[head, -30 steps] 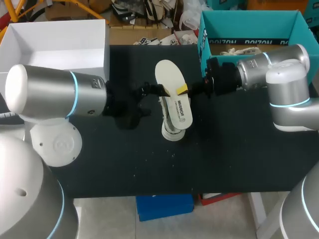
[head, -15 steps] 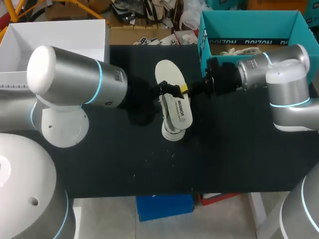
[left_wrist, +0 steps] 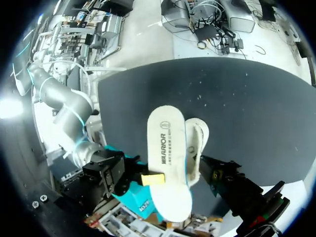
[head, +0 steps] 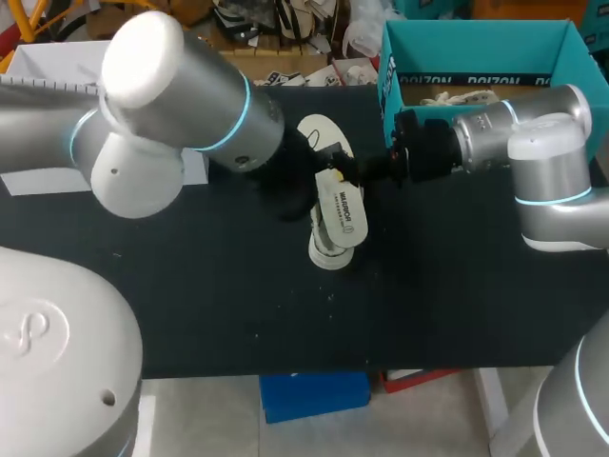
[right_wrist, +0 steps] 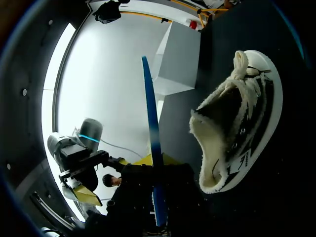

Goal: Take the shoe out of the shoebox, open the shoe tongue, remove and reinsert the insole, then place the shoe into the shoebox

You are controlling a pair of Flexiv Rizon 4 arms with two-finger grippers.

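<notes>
My right pincer [right_wrist: 155,160] is clamped on the white insole [left_wrist: 168,158] with dark lettering, over the shoe [right_wrist: 237,123] lying sideways on the table [head: 457,305]; my left pincer [head: 325,157] is open and grips nothing.

Up close, the insole [head: 329,186] is cream on top with dark lettering, and blue along its thin edge. The shoe [right_wrist: 239,118] is black with a white sole rim, off-white laces and a cream fleecy lining. Yellow tips mark the right pincer [head: 343,173]. The worktop [head: 285,314] is black, flecked with pale specks. The shoebox [head: 476,43] is teal with dark print. The left arm [head: 181,86] and right arm [head: 533,124] are silver, each ringed in light blue.
</notes>
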